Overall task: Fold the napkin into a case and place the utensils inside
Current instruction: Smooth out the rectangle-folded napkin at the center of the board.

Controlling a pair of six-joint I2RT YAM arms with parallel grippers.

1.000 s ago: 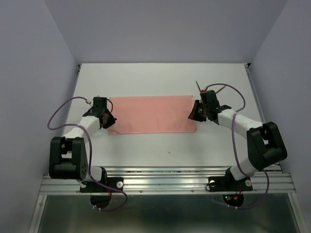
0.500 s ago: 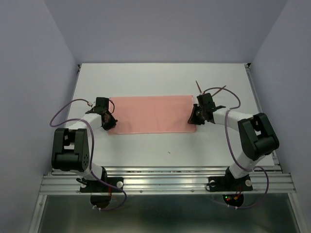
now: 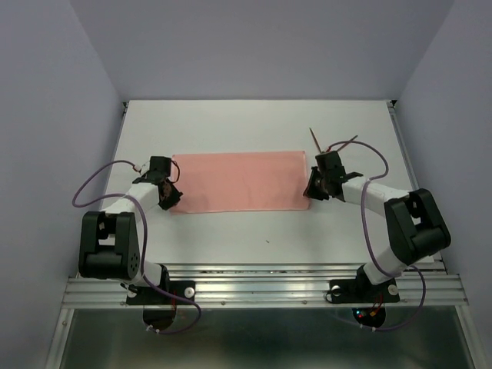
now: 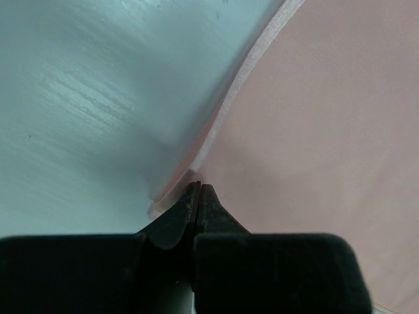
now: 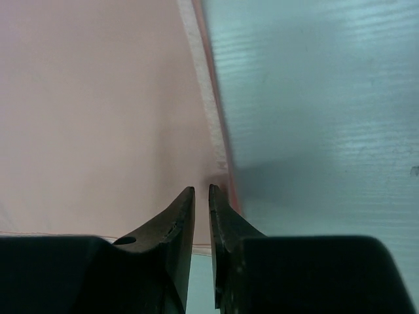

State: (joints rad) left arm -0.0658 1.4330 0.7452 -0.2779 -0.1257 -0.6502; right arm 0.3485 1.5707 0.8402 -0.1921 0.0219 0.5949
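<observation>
Since a second ago: right pincer [image 3: 310, 192] has come slightly nearer along the napkin's right edge. Left pincer [image 3: 172, 201] has barely shifted. The napkin [image 3: 242, 181] is unmoved, spread flat as a wide oblong mid-desk [image 3: 254, 123], not yet a case.

Left pincer: jaws pressed together at the near-left corner. The cloth edge lies flat under the tips, so it does not appear pinched.

Right pincer: jaws a narrow slit apart over the near-right edge; I cannot tell whether cloth sits between them.

The utensils [image 3: 314, 138] lie on the desk behind the right pincer, just beyond the napkin's far-right corner.
</observation>
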